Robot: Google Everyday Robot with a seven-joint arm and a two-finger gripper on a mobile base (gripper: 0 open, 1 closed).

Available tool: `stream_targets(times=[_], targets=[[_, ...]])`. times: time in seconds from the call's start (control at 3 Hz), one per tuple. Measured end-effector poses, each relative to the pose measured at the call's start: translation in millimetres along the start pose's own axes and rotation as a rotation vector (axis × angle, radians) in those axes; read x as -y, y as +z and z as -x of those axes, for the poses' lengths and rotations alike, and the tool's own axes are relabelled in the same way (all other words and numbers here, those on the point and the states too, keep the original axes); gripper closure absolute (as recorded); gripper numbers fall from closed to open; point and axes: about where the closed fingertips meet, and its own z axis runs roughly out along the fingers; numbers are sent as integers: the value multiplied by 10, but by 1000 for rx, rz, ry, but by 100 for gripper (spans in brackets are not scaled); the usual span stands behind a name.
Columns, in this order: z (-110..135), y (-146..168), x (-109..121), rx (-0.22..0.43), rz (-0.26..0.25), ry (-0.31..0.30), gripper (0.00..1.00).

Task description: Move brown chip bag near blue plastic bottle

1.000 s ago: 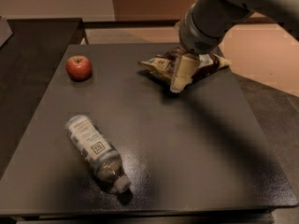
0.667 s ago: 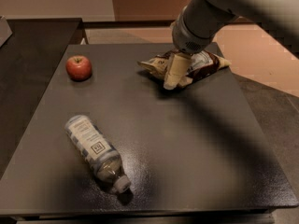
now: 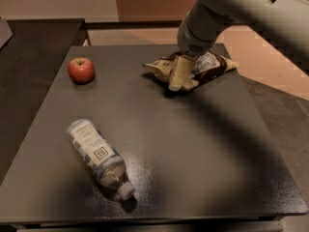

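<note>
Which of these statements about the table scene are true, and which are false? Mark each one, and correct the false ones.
1. The blue plastic bottle lies on its side on the table. True.
2. The brown chip bag lies right beside the bottle. False: the bag is at the far right of the table, well apart from the bottle, which is at the near left.
3. The gripper is down at the chip bag. True.
4. The red apple touches the bottle. False: the apple sits apart from it, at the far left of the table.
5. The bottle has lost its cap. False: a pale cap is on its neck.
</note>
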Motion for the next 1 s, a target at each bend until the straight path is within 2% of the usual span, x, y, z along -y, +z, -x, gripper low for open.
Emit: stream_targets(times=[0.67,1.0], targets=[[-128,191,-66,-29,34,36,0],[-174,250,-94,-39,44,48,17]])
